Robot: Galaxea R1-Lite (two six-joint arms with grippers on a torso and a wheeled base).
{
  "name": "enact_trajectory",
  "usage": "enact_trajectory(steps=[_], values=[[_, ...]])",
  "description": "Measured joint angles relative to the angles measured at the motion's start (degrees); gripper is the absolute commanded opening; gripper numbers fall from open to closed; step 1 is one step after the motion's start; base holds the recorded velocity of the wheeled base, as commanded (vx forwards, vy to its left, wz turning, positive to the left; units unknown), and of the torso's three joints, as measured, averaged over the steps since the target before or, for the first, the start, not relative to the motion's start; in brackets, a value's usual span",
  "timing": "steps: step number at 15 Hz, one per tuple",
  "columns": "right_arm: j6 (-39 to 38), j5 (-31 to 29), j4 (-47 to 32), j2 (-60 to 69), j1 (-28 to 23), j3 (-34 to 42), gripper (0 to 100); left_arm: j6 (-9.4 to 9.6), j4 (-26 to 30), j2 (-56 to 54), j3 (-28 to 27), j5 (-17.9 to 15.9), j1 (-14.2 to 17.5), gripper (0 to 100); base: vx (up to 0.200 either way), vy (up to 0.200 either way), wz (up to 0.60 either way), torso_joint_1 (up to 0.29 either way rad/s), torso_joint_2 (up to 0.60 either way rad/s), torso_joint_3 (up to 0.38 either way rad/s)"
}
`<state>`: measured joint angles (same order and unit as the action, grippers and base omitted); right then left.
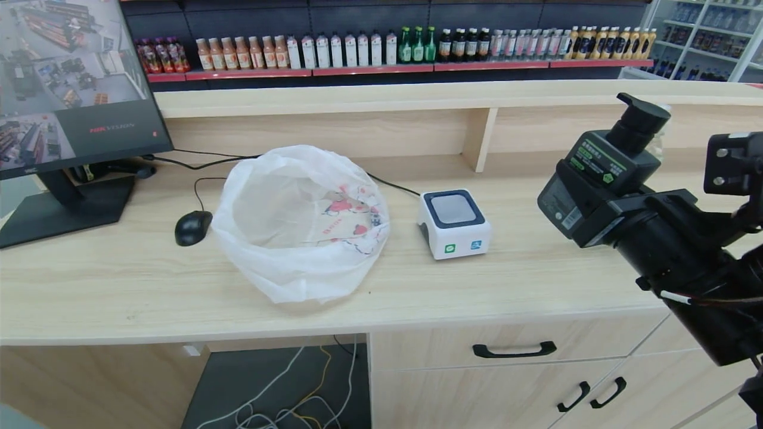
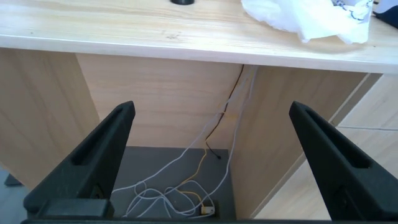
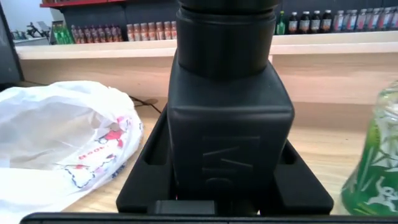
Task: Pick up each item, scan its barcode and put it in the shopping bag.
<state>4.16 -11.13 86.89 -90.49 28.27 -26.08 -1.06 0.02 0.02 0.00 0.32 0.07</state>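
My right gripper [image 1: 602, 205] is shut on a black pump bottle [image 1: 602, 167], held tilted in the air at the right of the counter, to the right of the white scanner [image 1: 454, 224]. In the right wrist view the black bottle [image 3: 229, 130] sits squarely between the fingers [image 3: 149, 168]. The white shopping bag [image 1: 301, 220] lies open on the counter left of the scanner, its pale plastic [image 3: 62, 143] also in the right wrist view. My left gripper [image 2: 214, 155] hangs open in front of the counter, with nothing between its fingers [image 2: 93, 162].
A black mouse [image 1: 192, 227] and a monitor [image 1: 71, 77] stand left of the bag. A green bottle [image 3: 373, 168] stands on the counter near my right gripper. Cables [image 2: 180, 193] lie in the recess under the counter. Drawers [image 1: 512, 351] front the counter.
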Motion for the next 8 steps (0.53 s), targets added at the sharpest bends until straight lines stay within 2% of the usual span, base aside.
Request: enact_trajectory(steps=[8], values=[[5.2,-0.3,2.0,0.3,0.2,1.2,0,0.11,0.0,0.0,0.0,0.0,0.0,100,0.0,0.0,0.0,0.0,0.0,0.0]])
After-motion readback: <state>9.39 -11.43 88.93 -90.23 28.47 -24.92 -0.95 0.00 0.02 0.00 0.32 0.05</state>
